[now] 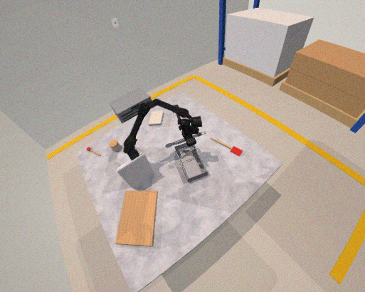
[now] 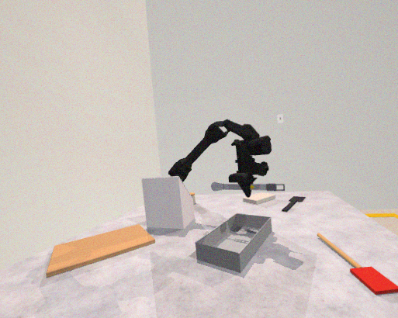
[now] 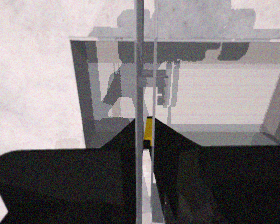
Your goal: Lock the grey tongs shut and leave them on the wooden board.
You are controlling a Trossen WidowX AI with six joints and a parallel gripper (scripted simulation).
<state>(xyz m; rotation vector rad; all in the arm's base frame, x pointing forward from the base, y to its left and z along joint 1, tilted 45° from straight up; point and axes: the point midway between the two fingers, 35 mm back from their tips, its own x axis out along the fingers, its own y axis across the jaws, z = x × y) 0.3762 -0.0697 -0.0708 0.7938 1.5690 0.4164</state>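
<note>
The grey tongs (image 1: 173,143) (image 2: 228,187) (image 3: 139,75) hang about level above the roasting tin, their two arms squeezed close together and nearly parallel. In the exterior view the rounded tips are at the left and the end with the square loop is at the right. My gripper (image 1: 191,142) (image 2: 247,191) (image 3: 144,122) points down and is shut on the tongs' arms near a yellow mark. Whether the lock has caught cannot be seen. The grey roasting tin (image 1: 198,177) (image 2: 217,256) (image 3: 79,75) stands below. The wooden board (image 1: 137,217) (image 2: 99,248) lies flat with nothing on it.
A pale wedge-shaped block (image 1: 137,175) (image 2: 162,203) stands between the arm base and the board. A red-bladed spatula (image 1: 236,151) (image 2: 375,280) lies beyond the tin. A cream block (image 1: 156,117) (image 2: 259,198), a black tool (image 2: 294,203) and an orange-topped cylinder (image 1: 114,144) are farther off.
</note>
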